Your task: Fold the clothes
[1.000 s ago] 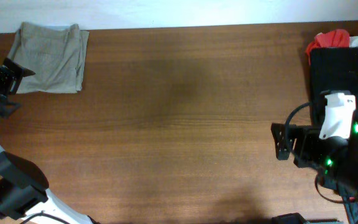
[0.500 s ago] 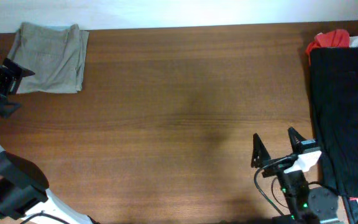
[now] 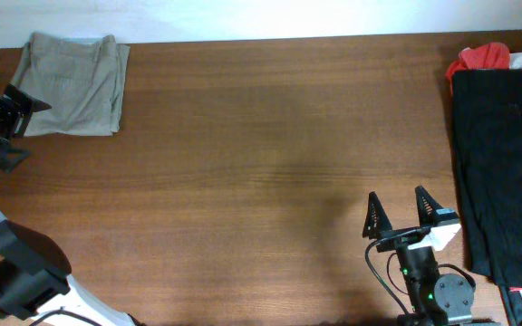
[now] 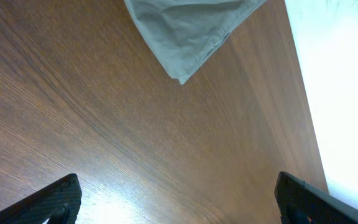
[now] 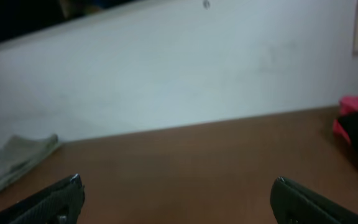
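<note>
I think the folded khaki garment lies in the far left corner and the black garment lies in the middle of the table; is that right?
Not quite: the overhead view shows the black garment along the right edge of the table, not in its middle. The rest holds.

Our left gripper (image 3: 34, 129) sits at the far left of the scene, jaws spread wide and pointing right, while the left arm (image 3: 16, 272) bends back along the left edge toward the near side. Our right gripper (image 3: 397, 204) stands at the near edge, right of centre, jaws spread wide and aimed toward the far side. Neither holds anything.
</note>
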`<move>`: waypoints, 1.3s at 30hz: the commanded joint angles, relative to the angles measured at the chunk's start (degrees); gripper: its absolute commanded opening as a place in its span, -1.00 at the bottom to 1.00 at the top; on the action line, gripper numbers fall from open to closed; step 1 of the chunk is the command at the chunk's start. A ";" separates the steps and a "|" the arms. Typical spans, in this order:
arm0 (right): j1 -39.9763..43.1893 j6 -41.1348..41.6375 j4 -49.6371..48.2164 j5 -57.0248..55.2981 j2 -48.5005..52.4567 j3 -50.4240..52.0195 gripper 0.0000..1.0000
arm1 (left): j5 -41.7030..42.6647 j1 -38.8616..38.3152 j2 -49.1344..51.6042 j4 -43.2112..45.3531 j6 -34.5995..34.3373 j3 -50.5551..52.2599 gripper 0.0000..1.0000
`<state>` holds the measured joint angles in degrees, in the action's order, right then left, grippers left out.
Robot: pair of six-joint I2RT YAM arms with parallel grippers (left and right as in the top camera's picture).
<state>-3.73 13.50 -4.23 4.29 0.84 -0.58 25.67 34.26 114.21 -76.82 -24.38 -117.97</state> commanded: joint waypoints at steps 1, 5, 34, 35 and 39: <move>0.81 0.50 5.44 -0.48 -0.63 0.26 0.97 | 0.00 0.04 -0.68 0.00 1.14 0.02 0.98; 0.81 0.50 8.39 -0.48 -0.63 0.26 0.97 | 0.00 0.04 -0.68 0.00 1.14 0.00 0.98; 0.81 0.50 8.39 -0.48 -0.59 0.26 0.97 | -0.15 -13.84 -14.49 0.17 1.14 9.16 0.98; 0.81 0.50 8.39 -0.50 -0.59 0.26 0.97 | -0.15 -16.94 -17.57 0.17 1.14 13.64 0.98; 0.81 0.50 8.39 -0.48 -0.59 0.26 0.97 | -12.35 -24.90 -28.26 5.22 1.11 30.16 0.99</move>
<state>-3.36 13.58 3.84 4.29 0.67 -0.58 22.76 12.58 91.29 -74.76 -24.21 -96.05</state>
